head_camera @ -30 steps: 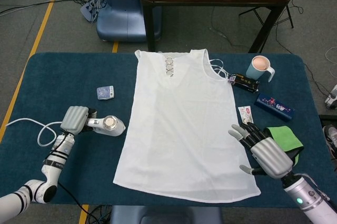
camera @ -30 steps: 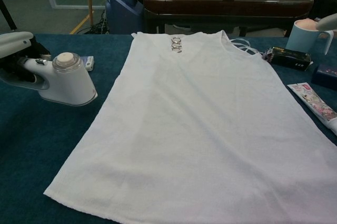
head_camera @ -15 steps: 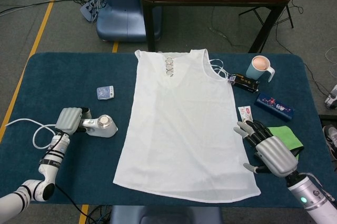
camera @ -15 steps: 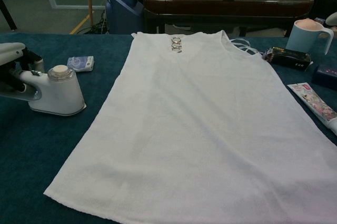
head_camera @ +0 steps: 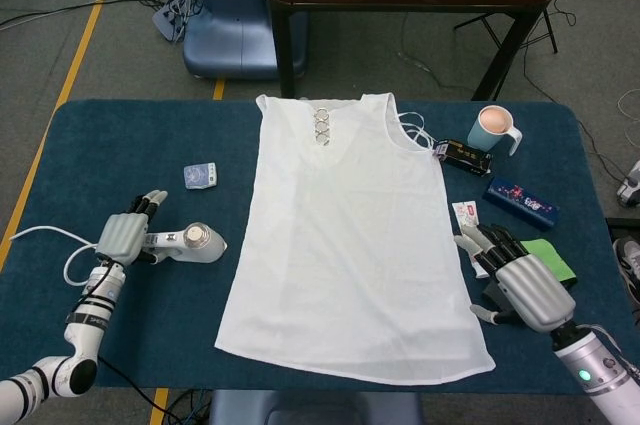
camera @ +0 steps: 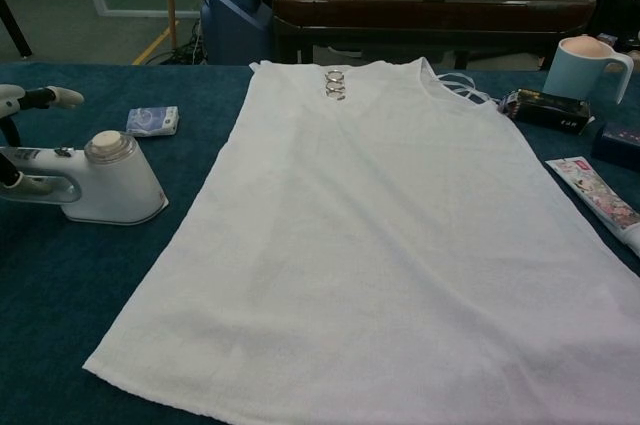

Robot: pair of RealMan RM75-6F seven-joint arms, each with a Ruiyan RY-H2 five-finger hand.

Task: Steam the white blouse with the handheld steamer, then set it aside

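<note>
The white blouse point(head_camera: 350, 235) lies flat across the middle of the blue table, neckline at the far side; in the chest view the blouse point(camera: 380, 225) fills the centre. The white handheld steamer point(head_camera: 190, 242) stands on the table left of the blouse, also seen as the steamer point(camera: 90, 180) at the left edge. My left hand point(head_camera: 125, 235) sits just left of the steamer's handle with fingers spread, no longer gripping it. My right hand point(head_camera: 520, 280) hovers open beside the blouse's right hem, holding nothing.
A small blue packet point(head_camera: 200, 175) lies behind the steamer. On the right are a mug point(head_camera: 495, 128), a black box point(head_camera: 465, 157), a blue box point(head_camera: 520, 202), a tube point(camera: 600, 200) and a green cloth point(head_camera: 550, 257). The steamer's white cord point(head_camera: 60, 250) trails left.
My left hand set the steamer down further left of the blouse and opened off its handle. My right hand drew back to the right, away from the blouse's edge.
</note>
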